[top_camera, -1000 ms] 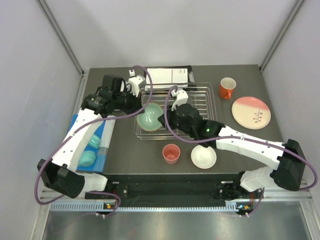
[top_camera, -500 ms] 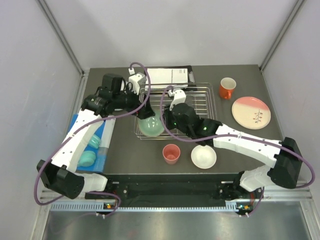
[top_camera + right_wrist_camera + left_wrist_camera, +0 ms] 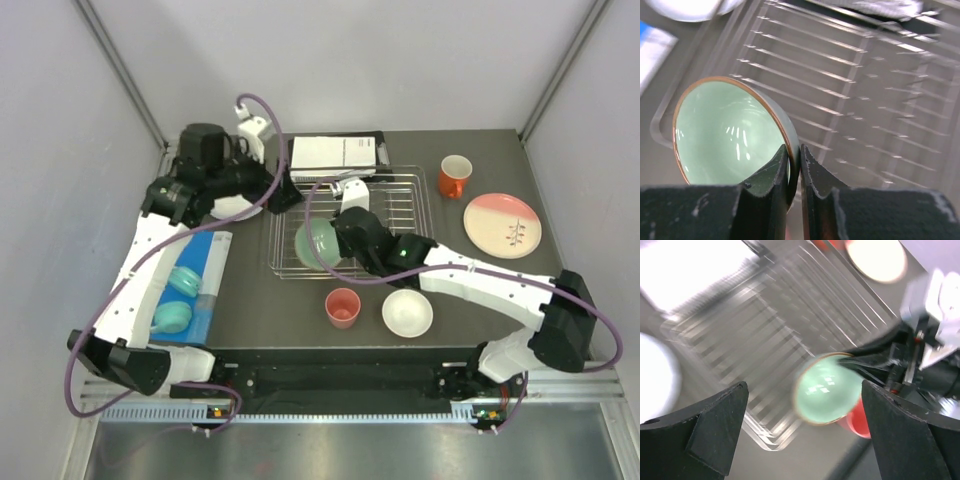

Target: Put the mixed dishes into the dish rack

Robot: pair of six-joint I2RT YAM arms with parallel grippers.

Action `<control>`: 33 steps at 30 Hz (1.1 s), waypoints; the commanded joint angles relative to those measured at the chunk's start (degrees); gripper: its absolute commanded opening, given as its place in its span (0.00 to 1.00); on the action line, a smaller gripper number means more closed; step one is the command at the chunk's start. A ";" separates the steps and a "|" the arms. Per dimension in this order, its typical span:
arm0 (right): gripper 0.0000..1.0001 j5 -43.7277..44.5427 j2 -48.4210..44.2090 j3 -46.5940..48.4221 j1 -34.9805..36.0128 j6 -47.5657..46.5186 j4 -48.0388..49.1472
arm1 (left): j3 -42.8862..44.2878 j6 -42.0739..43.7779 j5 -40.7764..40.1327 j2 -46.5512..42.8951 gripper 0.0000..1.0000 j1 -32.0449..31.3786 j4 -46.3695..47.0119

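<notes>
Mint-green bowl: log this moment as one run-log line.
mint-green bowl: held above dish rack, near-left part | right tool: shut on its rim | left tool: open, holding nothing

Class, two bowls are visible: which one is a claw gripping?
The mint-green bowl, rim pinched by the right claw above the dish rack; the white bowl sits free.
</notes>
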 commanded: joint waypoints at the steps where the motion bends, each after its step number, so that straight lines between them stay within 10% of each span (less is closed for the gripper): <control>1: 0.00 17.74 3.39 11.15 -0.77 -7.58 -4.07 | 5.95 4.06 -6.64 -1.14 0.99 6.22 -1.38; 16: 0.00 42.39 10.26 14.34 -14.92 -13.04 -15.51 | -11.52 8.46 1.19 -9.06 0.98 25.04 -4.29; 33: 0.00 45.22 20.81 12.31 -20.11 -35.98 9.27 | -14.00 9.87 2.68 -9.50 0.98 27.15 -4.99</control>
